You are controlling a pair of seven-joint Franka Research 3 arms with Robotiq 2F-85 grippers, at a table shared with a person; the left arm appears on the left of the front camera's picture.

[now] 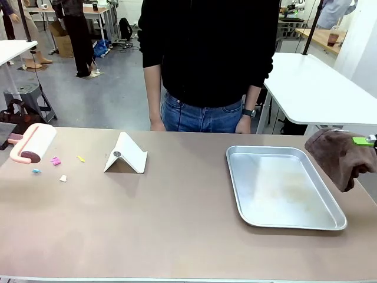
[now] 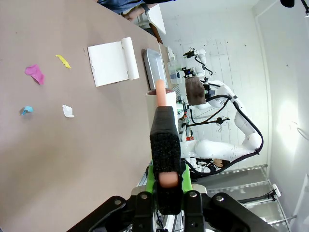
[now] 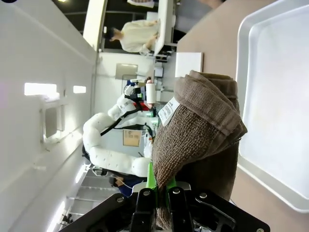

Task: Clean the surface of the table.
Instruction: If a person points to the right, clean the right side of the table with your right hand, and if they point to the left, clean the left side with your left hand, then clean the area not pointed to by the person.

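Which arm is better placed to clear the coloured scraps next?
Left, probably: the left gripper holds the lint roller beside the scraps; the right gripper grips a brown cloth past the tray.

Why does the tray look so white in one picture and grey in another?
Right wrist view: bright light washes the tray out beside the brown cloth; front view: softer light shows it as grey metal with faint smudges.

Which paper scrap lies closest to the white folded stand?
The yellow scrap; the magenta scrap, blue scrap and white scrap lie farther left, away from the stand.
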